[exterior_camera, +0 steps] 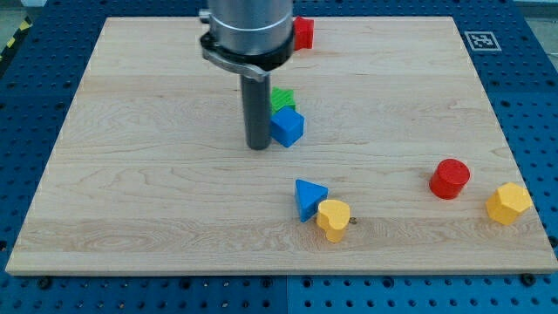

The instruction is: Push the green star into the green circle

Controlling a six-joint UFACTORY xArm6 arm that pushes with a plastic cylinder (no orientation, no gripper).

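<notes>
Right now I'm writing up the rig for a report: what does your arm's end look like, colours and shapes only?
A wide, grey metallic cylinder with a darker ring-like collar at its base, narrowing to a straight, dark grey round rod that ends in my tip. No cables, markings or labels show on it in the camera view.

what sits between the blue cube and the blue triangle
Nothing: in the camera view the stretch of board from the blue cube down to the blue triangle is bare wood.
</notes>
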